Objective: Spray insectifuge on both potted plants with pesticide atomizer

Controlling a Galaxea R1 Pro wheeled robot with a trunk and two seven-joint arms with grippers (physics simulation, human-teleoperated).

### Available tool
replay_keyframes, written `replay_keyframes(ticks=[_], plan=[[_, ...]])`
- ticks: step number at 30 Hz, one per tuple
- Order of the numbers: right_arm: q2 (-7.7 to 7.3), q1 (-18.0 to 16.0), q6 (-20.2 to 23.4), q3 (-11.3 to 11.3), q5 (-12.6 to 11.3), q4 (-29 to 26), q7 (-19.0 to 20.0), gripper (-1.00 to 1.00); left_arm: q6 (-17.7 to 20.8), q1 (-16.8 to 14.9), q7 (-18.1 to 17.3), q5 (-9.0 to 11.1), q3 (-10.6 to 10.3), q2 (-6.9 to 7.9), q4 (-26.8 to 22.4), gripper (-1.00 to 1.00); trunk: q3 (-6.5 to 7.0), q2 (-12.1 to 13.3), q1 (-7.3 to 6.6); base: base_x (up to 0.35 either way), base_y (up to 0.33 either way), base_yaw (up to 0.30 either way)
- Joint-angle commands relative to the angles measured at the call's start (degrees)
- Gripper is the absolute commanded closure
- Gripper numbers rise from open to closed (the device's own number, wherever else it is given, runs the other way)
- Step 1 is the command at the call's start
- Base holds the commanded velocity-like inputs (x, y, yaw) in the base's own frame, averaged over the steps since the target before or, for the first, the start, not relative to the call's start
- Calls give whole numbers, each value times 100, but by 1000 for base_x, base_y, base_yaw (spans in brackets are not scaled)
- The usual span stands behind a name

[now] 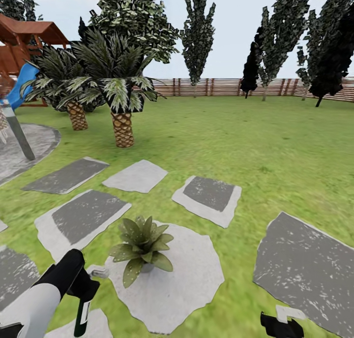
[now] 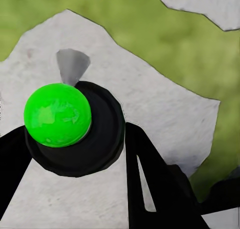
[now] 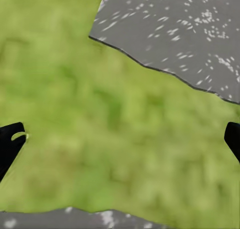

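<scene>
Now I am holding the pesticide atomizer clamped in my left gripper, low at the left just beside the white stepping stone; its top is showing bright green in the wrist view, so I judge the pickup done. On that stone one potted plant is sitting, near the bottle and seemingly next for spraying; the second is still left; my right gripper is hanging spread and empty over the lawn.
</scene>
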Motion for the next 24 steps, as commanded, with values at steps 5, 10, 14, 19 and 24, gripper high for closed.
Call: replay_keyframes(ticks=[5,10,14,19,24], plan=[[37,-6,-9,-33,68,11,-18,-100,15,-6,-47,-66,37,-15,-7,100,-27,-2,-1,0,0,251],[53,-6,-7,-36,65,-14,-18,-100,15,-7,-45,-66,37,-12,-7,100,-41,-2,-1,0,0,258],[52,-6,5,-39,65,-22,-21,-100,15,-7,-45,-66,37,-12,-7,100,-42,-2,-1,0,0,277],[56,-6,9,-32,72,-19,-26,-100,15,-7,-45,-66,39,-12,-7,100,-43,-2,-1,0,0,279],[56,-6,14,-32,74,-6,-353,-100,22,-7,-53,-58,61,-20,-7,100,-43,-2,-1,0,0,279]])
